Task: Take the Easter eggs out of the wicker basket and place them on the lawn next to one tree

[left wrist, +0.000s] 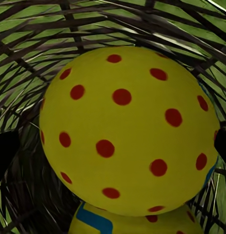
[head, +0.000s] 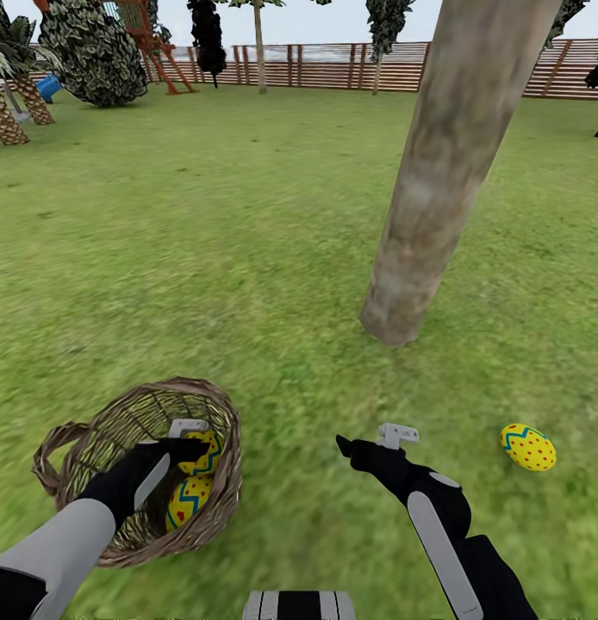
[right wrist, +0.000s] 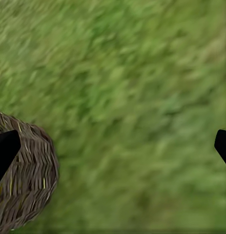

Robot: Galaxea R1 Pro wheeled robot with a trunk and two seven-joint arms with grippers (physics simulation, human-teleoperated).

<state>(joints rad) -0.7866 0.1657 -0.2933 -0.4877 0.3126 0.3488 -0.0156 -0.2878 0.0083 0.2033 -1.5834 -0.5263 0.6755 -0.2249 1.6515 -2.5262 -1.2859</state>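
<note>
Eggs (head: 194, 478): 2 in basket (head: 214, 508), 1 on lawn (head: 247, 258).

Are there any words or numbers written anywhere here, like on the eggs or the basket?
None: no words, numbers or signs can be read anywhere.
The egg on the lawn has only red dots and a blue zigzag, no letters.
The egg in the basket in front of the left gripper has only red dots and a blue zigzag.
The wicker basket, the tree trunk and the fence carry no writing.

Two yellow red-dotted eggs (head: 194, 478) stacked inside tilted brown wicker basket (head: 214, 405) on lawn (head: 204, 241); third egg (head: 528, 447) lying on grass near grey-tan tree (head: 445, 172)
</note>
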